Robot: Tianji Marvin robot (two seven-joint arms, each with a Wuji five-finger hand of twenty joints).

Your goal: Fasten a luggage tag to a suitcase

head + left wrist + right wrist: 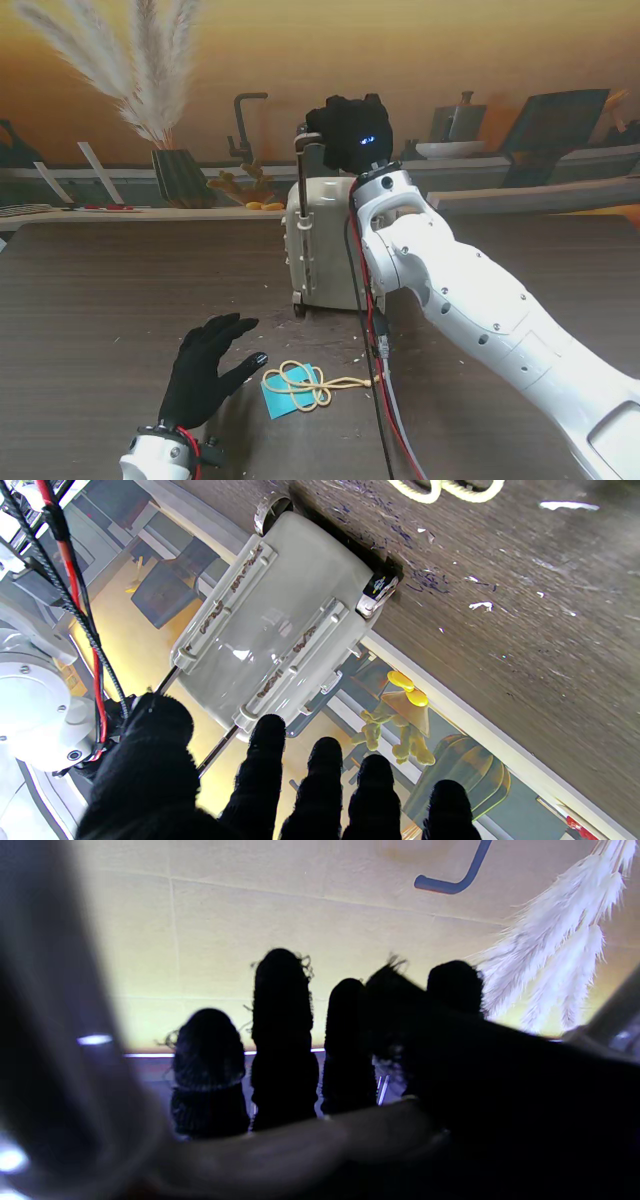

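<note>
At frame centre the right hand (348, 132) grips the suitcase (322, 243) handle to steady it, while the open left hand (205, 368) hovers beside the tag (295, 388) on the surface, lower centre

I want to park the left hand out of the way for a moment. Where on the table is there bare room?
The table is bare left of the left hand, out to its left edge. It is crowded right of that hand: the blue luggage tag with its cord, the cables and the right arm lie there.
</note>
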